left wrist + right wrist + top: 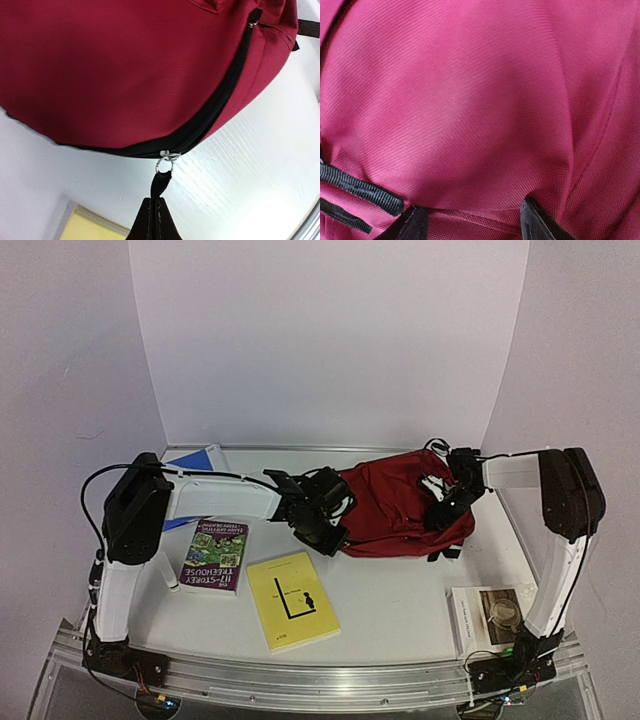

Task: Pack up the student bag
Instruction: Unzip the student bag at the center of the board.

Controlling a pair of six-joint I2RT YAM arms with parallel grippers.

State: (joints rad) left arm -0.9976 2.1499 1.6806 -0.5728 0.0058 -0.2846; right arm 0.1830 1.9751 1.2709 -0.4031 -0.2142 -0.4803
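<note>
The dark red student bag [400, 505] lies on its side at the back middle of the table. My left gripper [335, 530] is at the bag's left end, shut on the black zipper pull strap [161, 182], which hangs from a metal ring at the end of the black zipper [220, 100]. In the left wrist view the gripper [155, 210] sits just below the bag [125, 65]. My right gripper [445, 505] rests on the bag's right side. In the right wrist view it [472, 207] is open, its fingertips [527, 210] spread against the red fabric [480, 100].
A purple book [214, 556] and a yellow book [292, 600] lie front left of the bag; the yellow one also shows in the left wrist view [85, 225]. A white book [493, 612] lies at the front right. A blue sheet [205, 462] sits at the back left.
</note>
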